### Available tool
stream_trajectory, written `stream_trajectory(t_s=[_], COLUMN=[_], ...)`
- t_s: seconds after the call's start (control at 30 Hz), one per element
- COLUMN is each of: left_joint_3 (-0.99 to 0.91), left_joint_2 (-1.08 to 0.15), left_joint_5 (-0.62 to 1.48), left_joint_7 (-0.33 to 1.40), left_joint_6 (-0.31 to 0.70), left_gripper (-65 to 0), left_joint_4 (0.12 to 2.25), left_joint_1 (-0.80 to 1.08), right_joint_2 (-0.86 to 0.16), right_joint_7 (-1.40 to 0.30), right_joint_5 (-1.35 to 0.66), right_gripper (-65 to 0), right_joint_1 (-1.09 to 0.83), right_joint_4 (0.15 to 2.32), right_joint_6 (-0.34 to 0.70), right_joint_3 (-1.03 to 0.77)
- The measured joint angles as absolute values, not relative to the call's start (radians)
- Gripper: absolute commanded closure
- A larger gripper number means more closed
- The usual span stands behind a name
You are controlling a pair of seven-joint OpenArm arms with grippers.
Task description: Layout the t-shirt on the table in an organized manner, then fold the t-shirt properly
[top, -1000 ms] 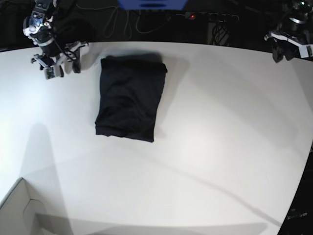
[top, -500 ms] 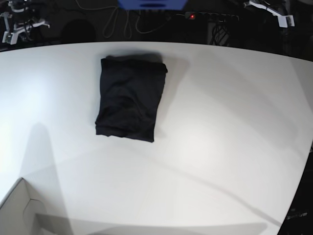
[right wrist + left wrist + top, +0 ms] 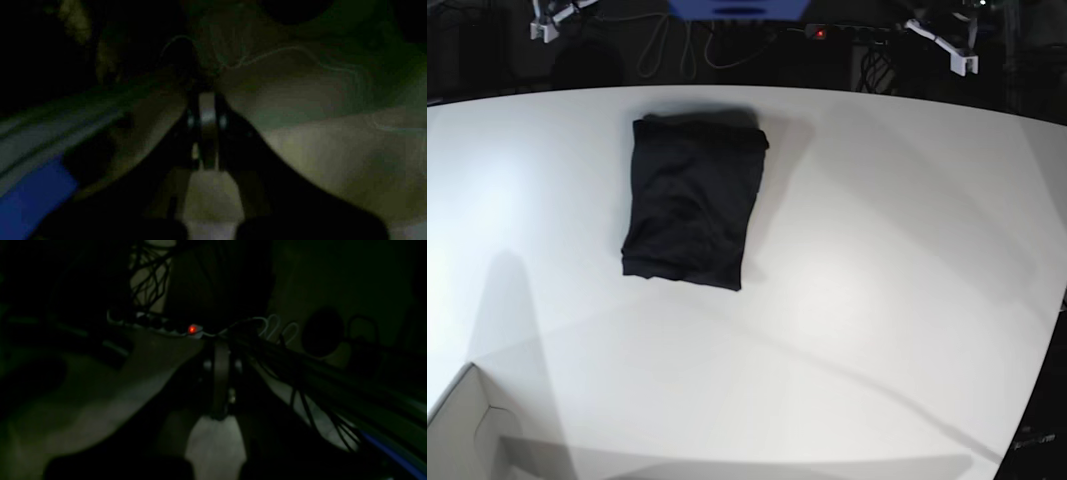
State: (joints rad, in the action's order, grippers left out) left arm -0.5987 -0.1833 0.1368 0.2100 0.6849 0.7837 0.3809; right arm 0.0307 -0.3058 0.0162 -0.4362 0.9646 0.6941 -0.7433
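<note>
- A white box corner [image 3: 467,425] is poking in at the near left of the base view, sitting beside the table's near edge.
- The white table [image 3: 877,280] is spreading across most of that view, its curved far edge running under a dark background.
- The black t-shirt [image 3: 692,205] is lying folded into a neat upright rectangle on the far left-centre of the table, slightly creased, with nothing touching it. No print, label or writing is showing on it.
- Beyond the table a power strip [image 3: 857,34] is glowing with one red light, and a blue object [image 3: 737,8] is sitting at the top edge.
- The left gripper [image 3: 220,386] is pointing at the dim floor behind the table, its jaws pressed together on nothing.
- The right gripper [image 3: 206,133] is likewise closed and empty, hanging over dark ground well apart from the t-shirt.
- No readable writing is appearing anywhere.
</note>
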Motion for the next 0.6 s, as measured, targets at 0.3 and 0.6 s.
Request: stream_trajectory(t_s=[0.3,0.6], left_joint_3=[-0.138,-0.131], left_joint_2=[-0.25,-0.165], left_joint_5=[0.035,0.041], left_joint_7=[-0.162,-0.107], left_joint_6=[0.685,0.196], left_gripper=[-0.1,-0.1], left_joint_4=[-0.006,0.093], left_joint_1=[0.004,0.084], right_joint_2=[0.011,-0.01], right_joint_7=[0.081,0.595], right_joint_5=[0.019,0.006], right_gripper=[0.0,0.0], right_joint_1=[-0.338,-0.255], right_joint_4=[0.545,0.068], right_joint_6=[0.683,-0.093], right_joint_3=[-0.676,-0.393])
